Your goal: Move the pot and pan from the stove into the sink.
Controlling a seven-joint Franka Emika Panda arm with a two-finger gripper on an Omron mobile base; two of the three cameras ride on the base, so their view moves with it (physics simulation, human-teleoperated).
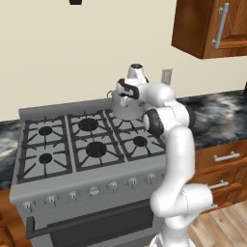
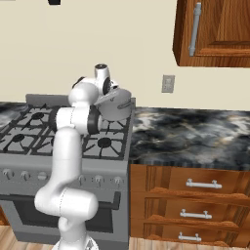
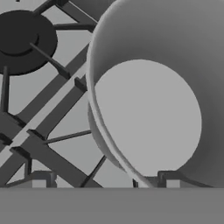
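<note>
- We see the pot (image 1: 126, 107) upright, resting on the back right burner of the stove (image 1: 58, 144), up against the hand.
- In the hand view the pot (image 3: 151, 113) fills the right, its pale floor facing us, with black grates to the left.
- The jaws (image 3: 151, 183) sit astride the pot's rim, one fingertip (image 3: 168, 180) inside the wall; we'd say they're wide open, not yet pinching it.
- Right of the stove runs the marbled bench (image 2: 190, 136), drawers beneath, a wooden cabinet (image 2: 215, 29) above.
</note>
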